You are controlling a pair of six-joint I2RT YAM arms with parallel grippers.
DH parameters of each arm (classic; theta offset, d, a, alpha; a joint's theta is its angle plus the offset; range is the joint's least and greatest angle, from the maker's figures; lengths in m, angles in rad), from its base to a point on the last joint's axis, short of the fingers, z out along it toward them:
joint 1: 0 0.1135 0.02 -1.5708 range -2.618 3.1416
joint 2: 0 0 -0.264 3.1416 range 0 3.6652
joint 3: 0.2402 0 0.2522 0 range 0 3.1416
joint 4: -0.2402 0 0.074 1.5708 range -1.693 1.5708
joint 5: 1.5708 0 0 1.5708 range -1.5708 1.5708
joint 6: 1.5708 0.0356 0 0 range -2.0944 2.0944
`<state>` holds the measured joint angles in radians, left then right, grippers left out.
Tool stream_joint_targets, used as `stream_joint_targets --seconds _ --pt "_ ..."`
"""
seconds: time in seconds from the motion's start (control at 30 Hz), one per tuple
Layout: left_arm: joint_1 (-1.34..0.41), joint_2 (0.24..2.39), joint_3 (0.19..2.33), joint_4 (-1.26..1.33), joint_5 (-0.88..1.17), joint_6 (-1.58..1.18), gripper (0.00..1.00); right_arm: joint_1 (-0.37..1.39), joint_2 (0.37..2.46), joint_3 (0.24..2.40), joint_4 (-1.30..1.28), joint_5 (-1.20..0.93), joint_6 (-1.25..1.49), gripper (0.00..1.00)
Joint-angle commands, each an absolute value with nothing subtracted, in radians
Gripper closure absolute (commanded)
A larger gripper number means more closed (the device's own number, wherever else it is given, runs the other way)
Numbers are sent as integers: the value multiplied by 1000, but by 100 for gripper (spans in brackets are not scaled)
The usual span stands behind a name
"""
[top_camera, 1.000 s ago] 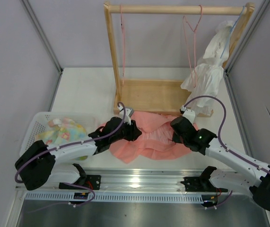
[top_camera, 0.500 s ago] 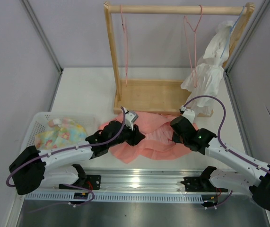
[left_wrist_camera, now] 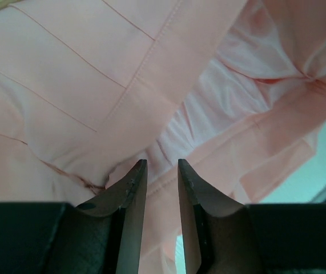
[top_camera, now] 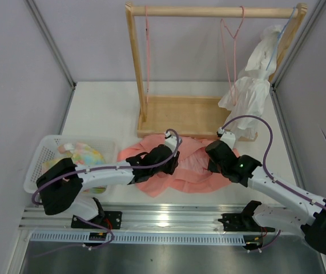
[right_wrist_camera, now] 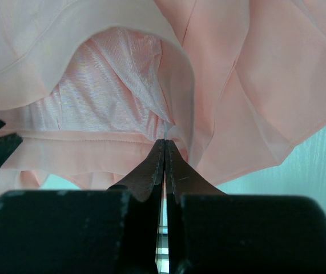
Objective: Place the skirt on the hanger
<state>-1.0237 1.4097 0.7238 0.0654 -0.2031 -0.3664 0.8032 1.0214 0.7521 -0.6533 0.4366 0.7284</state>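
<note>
The salmon-pink skirt [top_camera: 188, 171] lies crumpled on the table in front of the wooden rack. My left gripper [top_camera: 173, 161] is low over the skirt's middle, jaws a narrow gap apart, with pleated fabric [left_wrist_camera: 65, 74] just beyond the fingertips [left_wrist_camera: 133, 182]. My right gripper [top_camera: 211, 161] is at the skirt's right side, shut with a thin fold of skirt [right_wrist_camera: 111, 74] pinched at its tips [right_wrist_camera: 165, 142]. Two thin pink hangers hang from the rack's bar, one at the right [top_camera: 232, 34] and one at the left [top_camera: 148, 51].
The wooden rack [top_camera: 133, 68] with its base board [top_camera: 180, 114] stands behind the skirt. A white garment [top_camera: 253, 80] hangs at the rack's right end. A white basket [top_camera: 41, 153] with a pastel patterned cloth [top_camera: 80, 158] sits at the left.
My left arm has shifted slightly right over the skirt's middle. The right arm and the skirt have barely moved.
</note>
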Motion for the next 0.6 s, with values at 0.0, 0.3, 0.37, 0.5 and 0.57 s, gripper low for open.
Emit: stream_joint_targets --seconds 0.0,0.3,0.37,0.5,0.57 --pt "-1017 1472 807 38 -320 -387 65 805 999 788 -640 459 718 100" --pt "-962 1539 874 8 -356 -408 59 802 980 788 -650 463 718 100" --pt "-957 1542 880 6 -359 -403 59 802 983 785 -646 462 719 100" --pt "-945 1542 881 -17 -371 -403 58 804 988 782 -638 456 718 100" --pt "-943 1539 887 -14 -367 -400 57 802 986 782 -635 456 718 100"
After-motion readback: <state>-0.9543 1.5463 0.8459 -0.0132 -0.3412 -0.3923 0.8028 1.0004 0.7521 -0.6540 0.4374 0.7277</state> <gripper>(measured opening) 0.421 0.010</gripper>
